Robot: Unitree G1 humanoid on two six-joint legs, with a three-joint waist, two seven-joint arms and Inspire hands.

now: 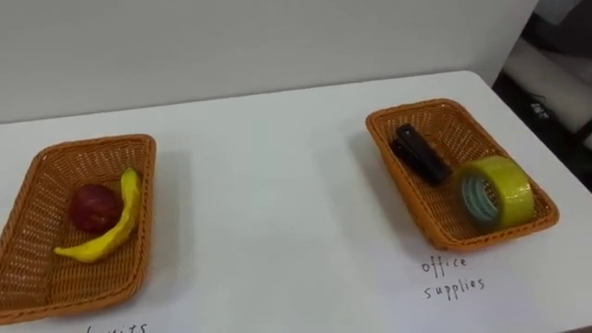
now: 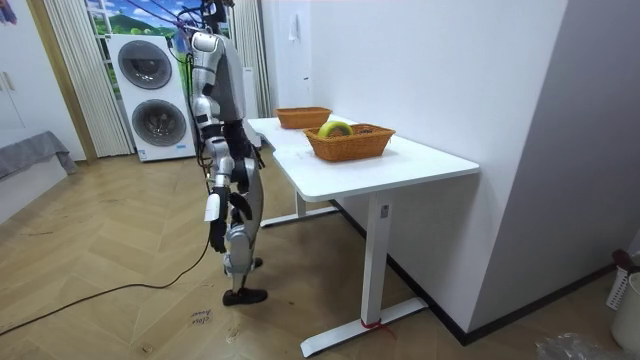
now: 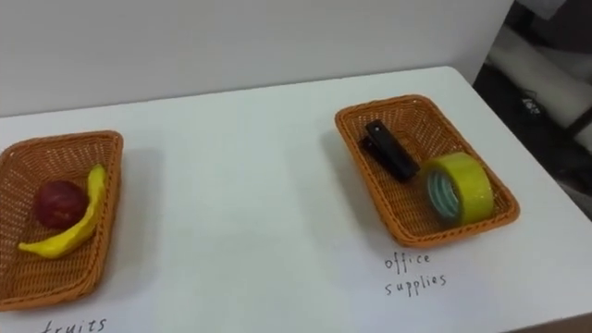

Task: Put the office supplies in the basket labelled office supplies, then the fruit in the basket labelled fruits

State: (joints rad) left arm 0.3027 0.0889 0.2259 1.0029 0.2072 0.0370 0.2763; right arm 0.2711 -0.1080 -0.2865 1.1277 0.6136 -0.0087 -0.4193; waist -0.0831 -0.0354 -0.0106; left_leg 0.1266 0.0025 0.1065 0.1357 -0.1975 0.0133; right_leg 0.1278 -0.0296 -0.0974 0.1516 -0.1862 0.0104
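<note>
Two wicker baskets stand on the white table (image 1: 277,203). The left basket (image 1: 92,145) holds a dark red fruit (image 1: 92,207) and a yellow banana (image 1: 116,227) curving round it. The right basket (image 1: 435,104) holds a black stapler (image 1: 421,153) at its far end and a yellow tape roll (image 1: 498,190) on edge at its near end. In the room view I stand upright at the table's long side, a step back from it, with my right hand (image 2: 216,225) hanging low beside my thigh, away from both baskets (image 2: 350,145).
Handwritten labels (image 1: 453,276) sit on the tabletop in front of each basket. A wall runs along the table's far side. The table's right end (image 1: 546,102) drops off to dark floor. Stacked washing machines (image 2: 150,95) stand behind me at the room view's left.
</note>
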